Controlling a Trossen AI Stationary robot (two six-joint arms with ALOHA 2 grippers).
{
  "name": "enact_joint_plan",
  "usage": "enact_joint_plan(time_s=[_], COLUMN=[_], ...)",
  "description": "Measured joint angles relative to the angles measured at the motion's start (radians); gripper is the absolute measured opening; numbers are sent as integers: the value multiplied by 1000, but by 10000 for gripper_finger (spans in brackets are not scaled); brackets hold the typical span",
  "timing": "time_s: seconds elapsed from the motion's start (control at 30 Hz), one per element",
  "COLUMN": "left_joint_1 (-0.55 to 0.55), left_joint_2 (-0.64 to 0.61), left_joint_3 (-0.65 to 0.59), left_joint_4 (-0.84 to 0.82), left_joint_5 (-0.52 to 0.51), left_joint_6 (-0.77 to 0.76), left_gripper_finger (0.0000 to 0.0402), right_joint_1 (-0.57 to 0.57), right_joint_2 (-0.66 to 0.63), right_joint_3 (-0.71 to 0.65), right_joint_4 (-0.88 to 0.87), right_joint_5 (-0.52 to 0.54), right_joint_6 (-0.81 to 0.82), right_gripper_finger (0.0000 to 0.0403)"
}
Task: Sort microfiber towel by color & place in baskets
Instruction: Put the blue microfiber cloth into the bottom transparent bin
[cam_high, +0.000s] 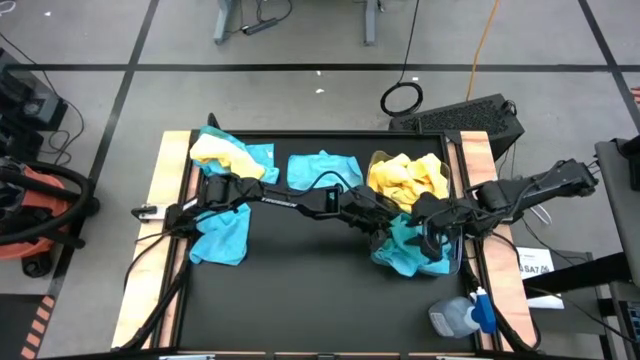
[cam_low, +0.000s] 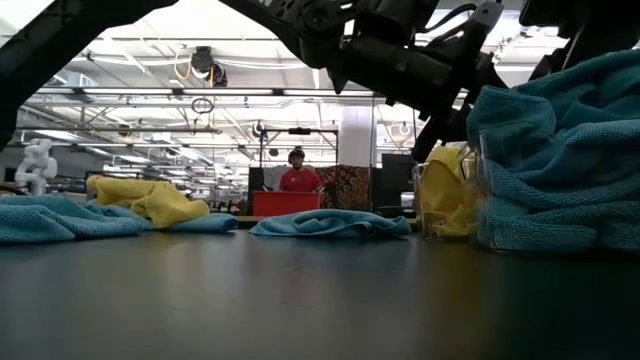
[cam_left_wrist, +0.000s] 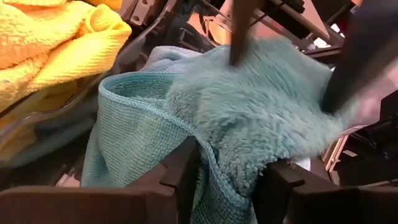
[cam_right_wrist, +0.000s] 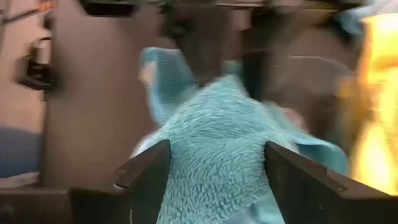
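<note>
Both grippers meet over my clear plastic basket (cam_high: 455, 262) of soft teal microfiber towels (cam_high: 405, 250). Left gripper (cam_left_wrist: 227, 180) straddles a limp fold, fingers apart; right gripper (cam_right_wrist: 214, 171) likewise. I judge bunched folds grip best.

teal towel (cam_left_wrist: 261, 118) — fluffy, napped cloth | yellow towels (cam_high: 408, 176) — soft looped cloth | table (cam_high: 290, 290) — matt black

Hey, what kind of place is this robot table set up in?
Probably a large workshop or industrial lab hall: the low view shows a high ceiling with exposed trusses and lights, a person at a distant bench, and the high view shows a bare concrete floor with taped lines.
</note>
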Motion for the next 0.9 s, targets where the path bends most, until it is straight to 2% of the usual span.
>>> enact_joint_plan(time_s=[0.1,0.23,0.33,0.47,0.5,0.77,0.9], left_joint_1=[0,0,0,0,0,0,0], left_joint_2=[0,0,0,0,0,-1,-1], left_joint_3=[0,9,27,67,81,221,288], left_joint_4=[0,-3,-1,-43,-60,-344,-457], left_joint_5=[0,20,39,71,85,133,137], left_joint_6=[0,1,15,57,69,181,225], left_gripper_finger=[140,154,167,181,183,192,192], right_joint_1=[0,0,0,0,0,37,51], right_joint_2=[0,11,13,9,6,-2,-2], right_joint_3=[-27,-33,-33,-33,-33,2,4], right_joint_4=[26,-30,-44,-62,-74,-359,-447], right_joint_5=[-7,27,35,28,16,-78,-117], right_joint_6=[27,45,44,45,50,161,190], right_gripper_finger=[231,191,135,30,17,5,3])
